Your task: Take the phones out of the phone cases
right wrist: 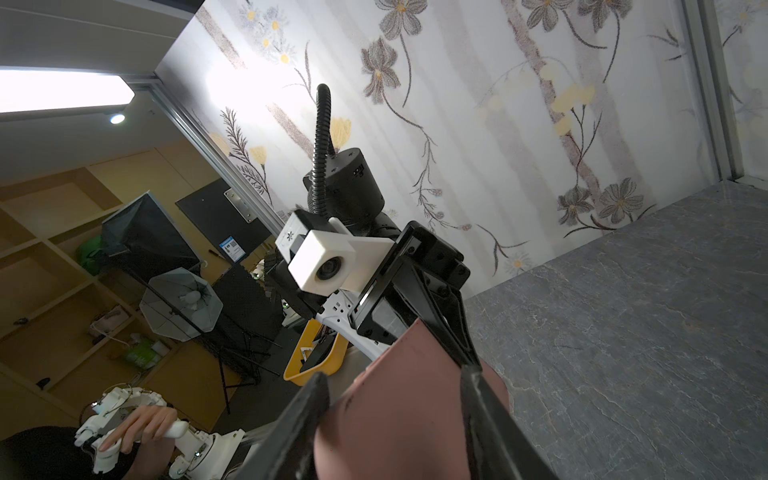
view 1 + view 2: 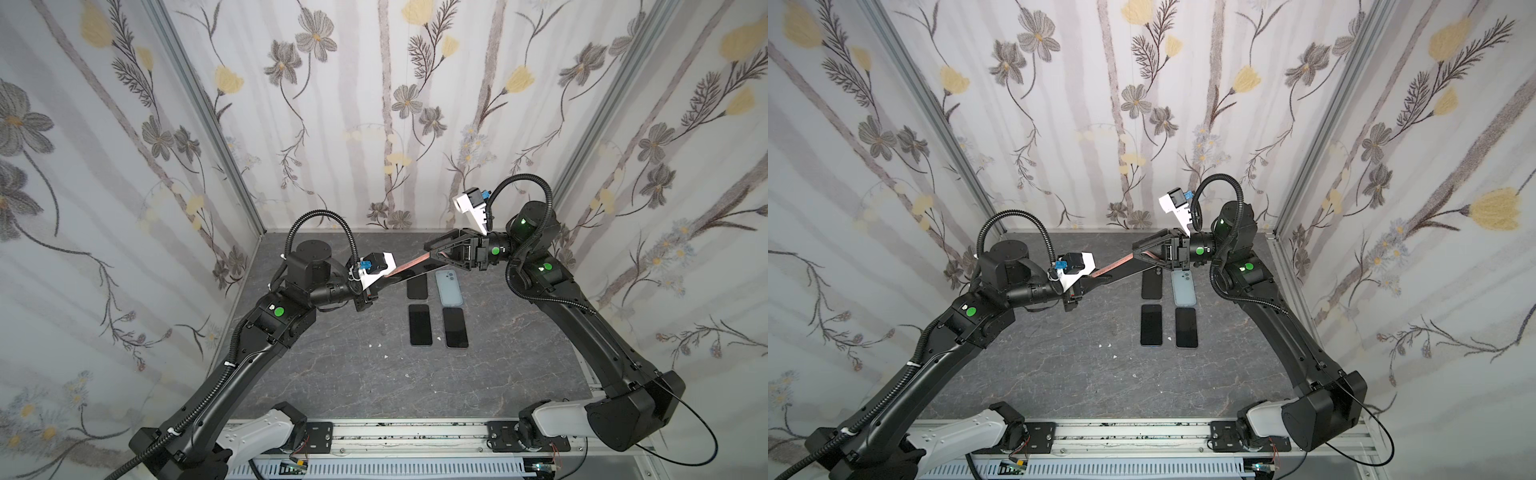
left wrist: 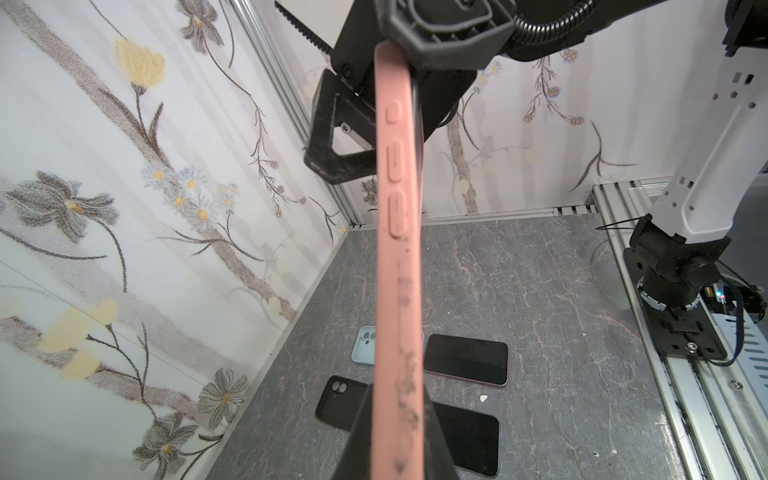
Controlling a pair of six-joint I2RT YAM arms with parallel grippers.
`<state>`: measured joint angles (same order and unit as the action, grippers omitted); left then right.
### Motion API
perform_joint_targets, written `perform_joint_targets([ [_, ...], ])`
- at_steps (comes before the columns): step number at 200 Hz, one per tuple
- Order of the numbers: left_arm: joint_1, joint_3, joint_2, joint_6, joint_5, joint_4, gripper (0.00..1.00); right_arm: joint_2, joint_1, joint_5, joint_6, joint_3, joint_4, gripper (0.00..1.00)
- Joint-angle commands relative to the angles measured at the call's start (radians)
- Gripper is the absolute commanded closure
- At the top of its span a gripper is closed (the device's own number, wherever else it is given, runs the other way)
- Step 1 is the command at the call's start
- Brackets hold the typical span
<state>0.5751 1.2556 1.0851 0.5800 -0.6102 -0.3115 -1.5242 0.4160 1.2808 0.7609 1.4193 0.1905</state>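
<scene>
Phone case (image 3: 397, 249), matte pink and slim with raised side buttons and dark scuffs, hangs edge-up above the far half of the grey veined bench (image 2: 353, 382). A thin dark slab sits inside it. The left gripper (image 3: 397, 397) pinches one end. The right gripper's (image 1: 395, 374) fingers stand spread around the other end.

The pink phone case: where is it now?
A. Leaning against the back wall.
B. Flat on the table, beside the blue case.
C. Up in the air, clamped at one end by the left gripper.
C: the left gripper is shut on the pink phone case above the table, with the right gripper at its far end.
</scene>
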Motion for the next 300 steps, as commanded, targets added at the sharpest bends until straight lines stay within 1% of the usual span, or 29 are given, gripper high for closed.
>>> perform_joint_targets([
  [1,0.000,0.011,-0.007,0.016,0.115,0.158,1.00,-0.004,-0.003,0.012,0.094,-0.004,-0.010,0.38],
  [30,0.001,-0.001,-0.009,0.002,0.101,0.159,1.00,0.013,-0.021,-0.036,0.158,-0.001,0.110,0.23],
  [56,0.003,-0.017,-0.017,-0.032,0.063,0.161,1.00,0.041,-0.068,-0.141,0.160,0.002,0.169,0.13],
  [65,0.003,-0.023,-0.020,-0.044,0.055,0.161,1.00,0.059,-0.090,-0.188,0.158,-0.011,0.198,0.03],
  [74,0.005,-0.031,-0.025,-0.058,0.050,0.164,1.00,0.077,-0.111,-0.229,0.159,-0.029,0.232,0.01],
  [88,0.006,-0.044,-0.035,-0.076,0.046,0.169,1.00,0.104,-0.140,-0.288,0.153,-0.063,0.269,0.01],
  [97,0.005,-0.050,-0.039,-0.093,0.043,0.177,1.00,0.123,-0.152,-0.323,0.124,-0.083,0.264,0.01],
  [119,0.005,-0.063,-0.045,-0.173,0.045,0.213,1.00,0.163,-0.157,-0.403,-0.032,-0.103,0.147,0.01],
  [134,0.005,-0.079,-0.051,-0.277,0.066,0.278,1.00,0.197,-0.157,-0.429,-0.095,-0.139,0.135,0.02],
  [148,0.005,-0.092,-0.051,-0.404,0.085,0.349,1.00,0.232,-0.157,-0.449,-0.138,-0.187,0.145,0.03],
  [163,0.006,-0.113,-0.051,-0.553,0.104,0.440,1.00,0.256,-0.157,-0.432,-0.149,-0.235,0.194,0.04],
  [191,-0.001,-0.182,-0.070,-0.819,0.113,0.666,1.00,0.278,-0.150,-0.391,-0.158,-0.293,0.247,0.06],
  [226,-0.005,-0.159,-0.033,-1.032,0.056,0.759,1.00,0.264,-0.108,-0.351,-0.161,-0.287,0.270,0.08],
  [250,-0.004,-0.161,-0.008,-1.140,0.008,0.822,1.00,0.222,-0.074,-0.335,-0.150,-0.243,0.260,0.09],
  [262,-0.005,-0.166,0.002,-1.176,-0.018,0.847,1.00,0.203,-0.058,-0.315,-0.133,-0.223,0.283,0.10],
  [277,-0.002,-0.168,0.011,-1.197,-0.048,0.857,1.00,0.181,-0.041,-0.285,-0.101,-0.197,0.326,0.10],
  [300,0.005,-0.171,0.015,-1.210,-0.080,0.867,1.00,0.142,-0.018,-0.259,-0.077,-0.156,0.335,0.12],
])
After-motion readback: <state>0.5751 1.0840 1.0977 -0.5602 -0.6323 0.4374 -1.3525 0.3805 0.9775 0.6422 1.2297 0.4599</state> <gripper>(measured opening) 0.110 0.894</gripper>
